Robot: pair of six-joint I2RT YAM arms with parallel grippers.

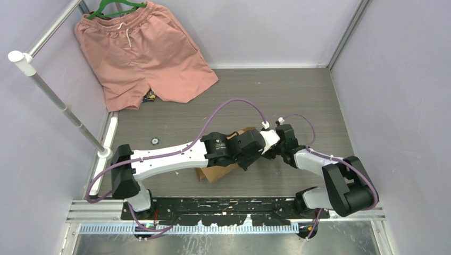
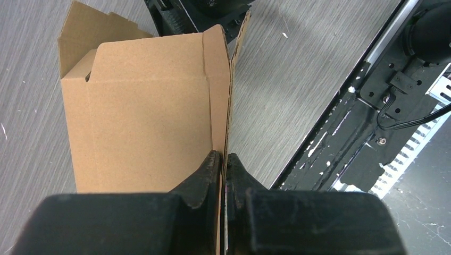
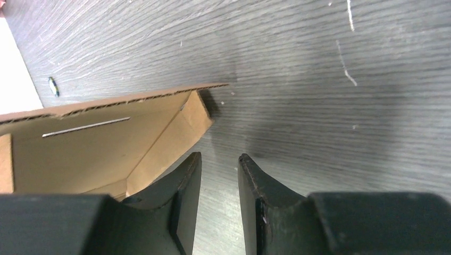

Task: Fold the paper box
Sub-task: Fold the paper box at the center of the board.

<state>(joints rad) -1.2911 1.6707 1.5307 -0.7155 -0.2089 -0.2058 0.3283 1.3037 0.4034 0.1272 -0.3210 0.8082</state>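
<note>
Cardboard box (image 1: pixel 219 172) on the table (image 1: pixel 298 95), left arm (image 1: pixel 170 156) crossing over it, shorts (image 1: pixel 143 53) well behind it.
Left wrist: left gripper (image 2: pixel 223 159) pinches the box's upright panel edge.
Right wrist: right gripper (image 3: pixel 219 159) spread, empty, just beside the box's open corner.

Overall light: bright, even, diffuse light is seen in all three views.
Shadows: faint soft shadows are cast under the arms (image 1: pixel 170 156); a darker soft patch is thrown on the table (image 3: pixel 250 133) beside the paper box (image 3: pixel 95 154).
Glare: a white patch (image 3: pixel 13 64) at the right wrist view's left edge is washed out.
Focus: the cardboard is rendered sharp; the left gripper (image 2: pixel 222 156) is shown dark and slightly soft.
</note>
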